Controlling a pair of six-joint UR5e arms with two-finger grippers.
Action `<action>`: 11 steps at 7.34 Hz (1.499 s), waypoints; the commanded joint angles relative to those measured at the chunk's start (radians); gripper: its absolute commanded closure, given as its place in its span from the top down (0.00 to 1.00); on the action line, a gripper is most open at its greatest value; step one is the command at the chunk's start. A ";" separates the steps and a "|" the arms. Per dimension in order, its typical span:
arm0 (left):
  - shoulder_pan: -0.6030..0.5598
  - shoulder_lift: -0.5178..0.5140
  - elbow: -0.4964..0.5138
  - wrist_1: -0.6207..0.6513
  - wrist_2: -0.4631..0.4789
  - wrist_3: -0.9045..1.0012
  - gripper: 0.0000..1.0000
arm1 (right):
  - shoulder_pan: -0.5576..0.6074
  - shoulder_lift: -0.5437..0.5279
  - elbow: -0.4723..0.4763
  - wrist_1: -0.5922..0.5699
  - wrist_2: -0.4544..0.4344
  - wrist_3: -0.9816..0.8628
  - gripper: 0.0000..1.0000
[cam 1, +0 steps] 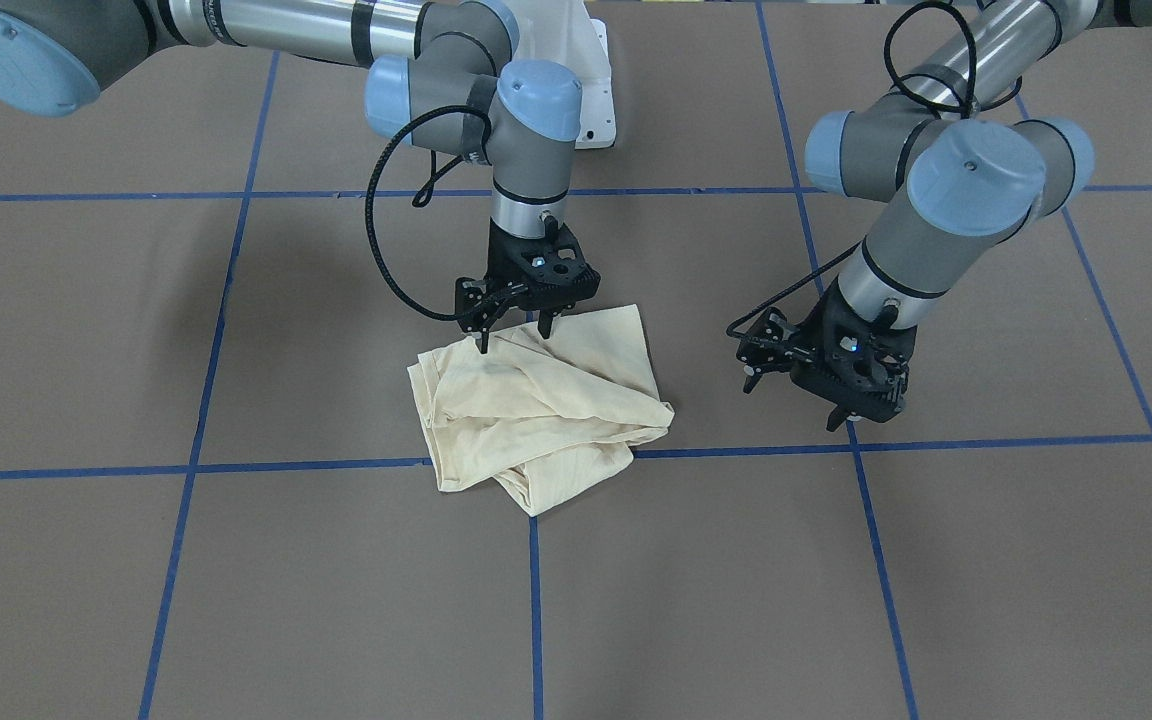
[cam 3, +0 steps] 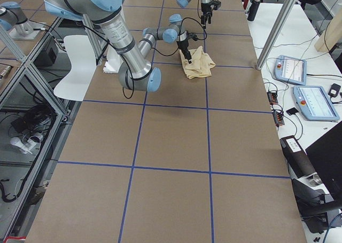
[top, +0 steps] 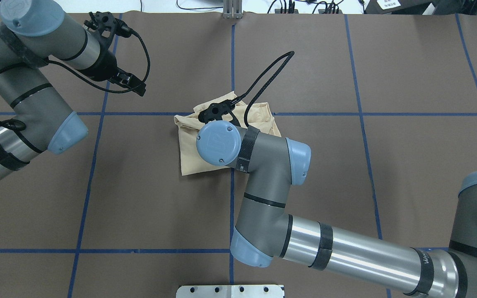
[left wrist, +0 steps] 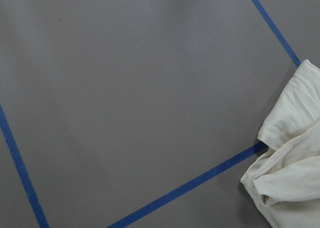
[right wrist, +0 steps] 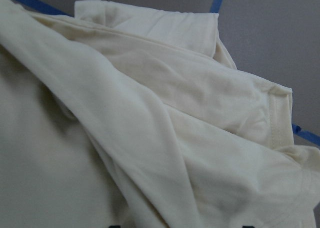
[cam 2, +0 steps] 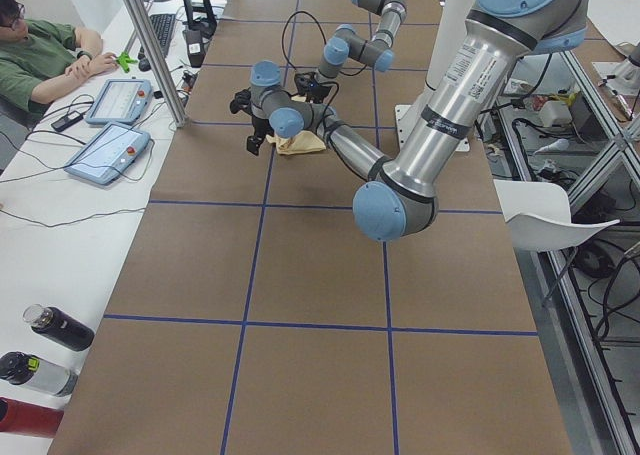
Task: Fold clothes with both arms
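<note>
Basically: right gripper [cam 1: 514, 340] is fingers-down at the shirt's [cam 1: 536, 410] robot-side edge, jaws part-way apart and holding nothing. Its tips are on or just over the cloth; contact is not clear. In the wrist view a raised fold runs between the two tips.

Right arm [top: 263, 194]: last link tilted over the shirt, elbow bent, forearm coming in from the robot's right. In the overhead view it hides the middle of the shirt.

Left gripper [cam 1: 793, 400]: jaws wide, empty, tilted, hovering over bare table [cam 1: 236, 600] well clear of the cloth. The shirt lies to its right from the robot's side; its wrist view catches only a corner of cloth at the right edge. Left arm [top: 23, 111] is folded back at the table's left.

Shirt: bunched near table centre, straddling a tape line [cam 1: 286, 466]. It is roughly square with no clear long axis, creases running diagonally, print not visible.

Judgement: the right gripper is far the nearer, so the next move is likely a pinch on that fold. The left must cross to the shirt's left edge before both can pull it flat.
</note>
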 commanded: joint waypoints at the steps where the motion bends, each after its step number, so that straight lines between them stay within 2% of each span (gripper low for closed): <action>1: 0.000 0.004 -0.001 0.000 -0.028 0.000 1.00 | -0.006 0.020 -0.039 -0.003 -0.016 -0.039 0.53; 2: -0.002 0.008 -0.003 0.000 -0.032 0.000 1.00 | 0.005 0.029 -0.052 -0.003 -0.018 -0.040 0.15; 3: -0.002 0.010 -0.004 0.000 -0.034 0.000 1.00 | 0.028 0.035 -0.050 -0.003 -0.018 -0.040 0.00; 7: -0.002 0.011 -0.004 0.000 -0.034 -0.009 1.00 | 0.120 0.041 -0.058 0.006 -0.019 -0.051 0.00; 8: -0.002 0.013 -0.006 0.000 -0.034 -0.011 1.00 | 0.151 0.073 -0.116 0.019 -0.028 -0.060 0.00; 9: -0.002 0.016 -0.009 0.000 -0.035 -0.009 1.00 | 0.166 0.128 -0.247 0.152 -0.036 -0.053 0.31; 10: -0.002 0.022 -0.010 0.000 -0.042 -0.009 1.00 | 0.171 0.135 -0.300 0.255 -0.038 -0.043 0.99; 11: -0.002 0.022 -0.011 0.000 -0.043 -0.009 1.00 | 0.185 0.161 -0.300 0.259 -0.033 -0.039 1.00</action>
